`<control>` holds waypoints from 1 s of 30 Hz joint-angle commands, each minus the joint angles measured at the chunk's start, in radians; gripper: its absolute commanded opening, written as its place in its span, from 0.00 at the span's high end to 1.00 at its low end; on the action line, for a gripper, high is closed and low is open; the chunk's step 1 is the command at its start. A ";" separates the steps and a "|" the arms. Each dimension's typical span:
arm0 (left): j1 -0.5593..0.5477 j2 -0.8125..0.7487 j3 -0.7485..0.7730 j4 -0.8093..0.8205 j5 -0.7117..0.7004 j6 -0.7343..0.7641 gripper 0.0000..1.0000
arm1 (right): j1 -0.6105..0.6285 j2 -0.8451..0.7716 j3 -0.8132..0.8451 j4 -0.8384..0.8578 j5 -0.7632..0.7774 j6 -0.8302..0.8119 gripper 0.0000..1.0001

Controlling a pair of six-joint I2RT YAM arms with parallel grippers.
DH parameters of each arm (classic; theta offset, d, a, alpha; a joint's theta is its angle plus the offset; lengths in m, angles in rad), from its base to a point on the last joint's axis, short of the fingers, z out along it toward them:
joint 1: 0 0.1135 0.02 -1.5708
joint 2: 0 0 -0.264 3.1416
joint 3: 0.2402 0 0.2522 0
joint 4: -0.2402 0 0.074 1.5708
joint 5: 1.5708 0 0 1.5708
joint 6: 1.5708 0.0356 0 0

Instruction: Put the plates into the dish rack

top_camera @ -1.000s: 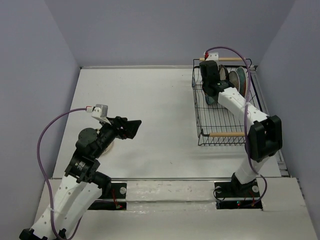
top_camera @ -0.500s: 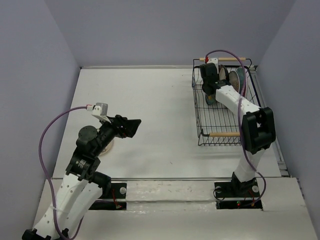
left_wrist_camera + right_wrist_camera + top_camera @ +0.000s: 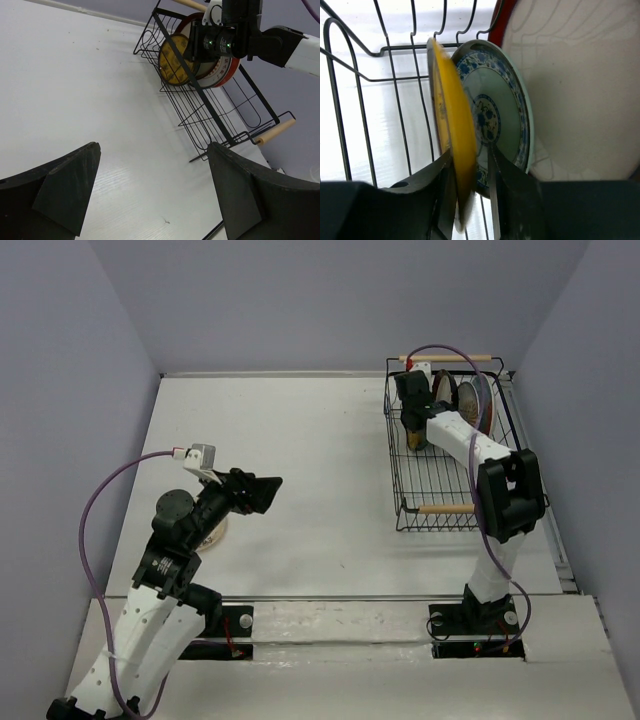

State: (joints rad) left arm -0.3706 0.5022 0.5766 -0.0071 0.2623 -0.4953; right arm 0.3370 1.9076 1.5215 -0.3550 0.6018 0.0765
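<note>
The black wire dish rack [image 3: 440, 485] stands at the right rear and shows in the left wrist view [image 3: 210, 115]. My right gripper [image 3: 414, 420] reaches into its far end. In the right wrist view its jaws [image 3: 469, 152] straddle the upright amber-yellow plate [image 3: 452, 125]. The left finger touches the plate and a narrow gap shows at the right finger. Behind it stand the small teal-blue plate [image 3: 502, 110] and the large dark-red-rimmed cream plate [image 3: 575, 90]. My left gripper [image 3: 262, 492] is open and empty above the table [image 3: 152, 147]. A cream plate [image 3: 216, 532] lies under the left arm.
The rack's wooden rod handles are at its near end [image 3: 450, 508] and far end [image 3: 455, 358]. Grey walls close in the table on three sides. The right arm's elbow [image 3: 510, 495] hangs over the rack's near right corner.
My right gripper has moved down with the amber plate into the rack, and the right elbow has swung left. The left arm has barely moved.
</note>
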 commanded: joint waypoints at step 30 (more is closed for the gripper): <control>0.038 -0.232 0.292 -0.201 -0.481 0.070 0.01 | 0.583 -0.078 -0.176 0.599 -0.662 0.609 0.39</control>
State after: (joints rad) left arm -0.3382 0.3267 0.8207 -0.1520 -0.0063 -0.4782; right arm 0.8520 1.7706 1.3022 0.0334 0.0040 0.5335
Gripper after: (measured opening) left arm 0.989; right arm 0.616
